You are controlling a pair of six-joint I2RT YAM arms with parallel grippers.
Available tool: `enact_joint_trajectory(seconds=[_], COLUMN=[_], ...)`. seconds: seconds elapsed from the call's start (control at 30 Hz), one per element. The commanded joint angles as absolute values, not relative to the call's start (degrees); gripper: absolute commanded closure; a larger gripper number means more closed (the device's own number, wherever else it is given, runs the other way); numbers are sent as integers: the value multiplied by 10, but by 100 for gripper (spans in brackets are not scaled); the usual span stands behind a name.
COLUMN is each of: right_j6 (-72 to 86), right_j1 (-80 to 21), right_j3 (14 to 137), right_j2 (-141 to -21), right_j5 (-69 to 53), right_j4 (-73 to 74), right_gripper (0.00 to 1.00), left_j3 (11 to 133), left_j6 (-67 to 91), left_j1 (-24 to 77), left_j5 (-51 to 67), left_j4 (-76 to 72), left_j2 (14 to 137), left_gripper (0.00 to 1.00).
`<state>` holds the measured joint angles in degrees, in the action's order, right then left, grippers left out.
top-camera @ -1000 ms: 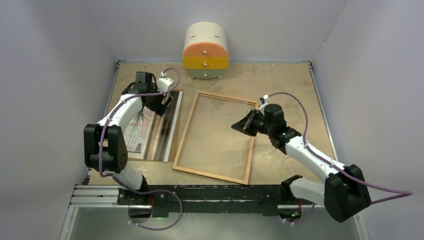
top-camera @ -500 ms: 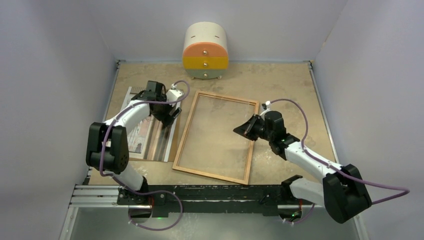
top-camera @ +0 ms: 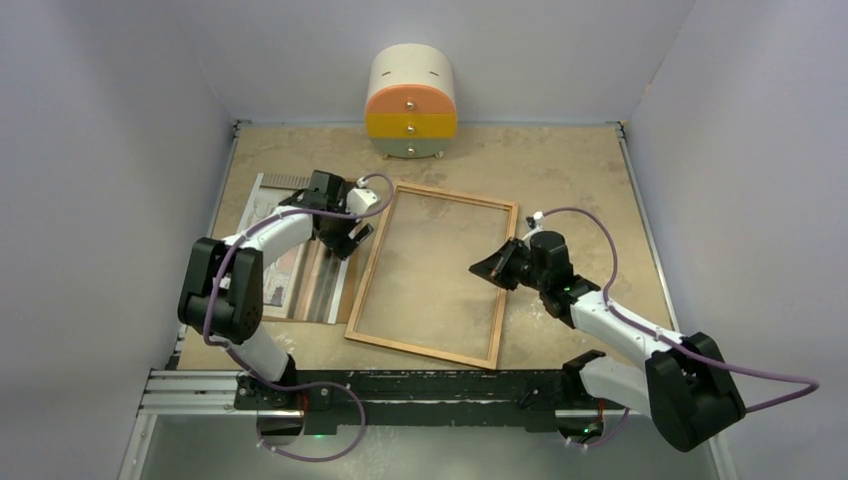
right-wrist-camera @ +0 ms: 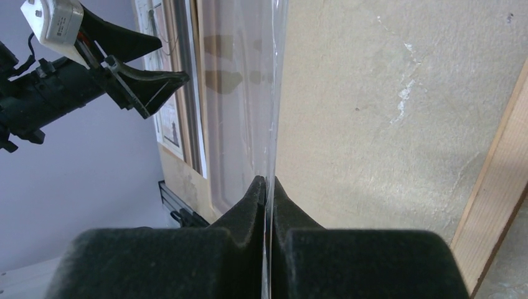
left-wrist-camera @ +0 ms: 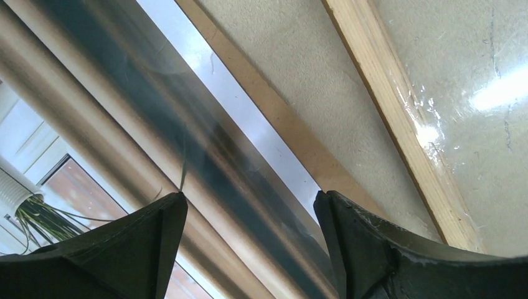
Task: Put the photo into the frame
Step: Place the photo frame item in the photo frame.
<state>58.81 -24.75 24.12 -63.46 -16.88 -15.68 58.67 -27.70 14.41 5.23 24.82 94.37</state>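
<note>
The frame (top-camera: 500, 300), thin light tan wood, lies flat mid-table. My right gripper (top-camera: 480, 268) is over its right part, shut on the edge of the clear pane (right-wrist-camera: 272, 93), which shows edge-on between the closed jaws (right-wrist-camera: 266, 182); the frame's right rail (right-wrist-camera: 498, 187) lies beside it. The photo (top-camera: 268, 255), a glossy window and plant print, lies left of the frame on a brown backing board (top-camera: 341, 290). My left gripper (top-camera: 354, 240) is open just above the photo's right edge (left-wrist-camera: 205, 143), nothing between its fingers (left-wrist-camera: 249, 202). The frame's left rail (left-wrist-camera: 398, 124) runs close by.
A round cream, orange and yellow drawer unit (top-camera: 411, 103) stands at the back centre. Grey walls close in the left, right and back sides. The arm bases sit on a black rail (top-camera: 430, 390) at the near edge.
My left gripper has moved right and toward the near side, from over the photo's top to its right edge beside the frame. The right gripper has shifted slightly nearer, still shut.
</note>
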Motion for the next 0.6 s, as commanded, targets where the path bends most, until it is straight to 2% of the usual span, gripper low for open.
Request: enact_joint_trajectory(seconds=[0.0,0.57], right_j6=[599,624], right_j1=[-248,-249], right_j3=[228,198], right_j2=[-621,-624], right_j5=[-147,-114], right_j4=[-181,-207], right_gripper=[100,100], left_j3=[580,578], left_j6=[-283,-289], left_j1=[154,166], left_j5=[42,33], left_j4=[223,208], left_j2=[951,978], left_gripper=[18,20])
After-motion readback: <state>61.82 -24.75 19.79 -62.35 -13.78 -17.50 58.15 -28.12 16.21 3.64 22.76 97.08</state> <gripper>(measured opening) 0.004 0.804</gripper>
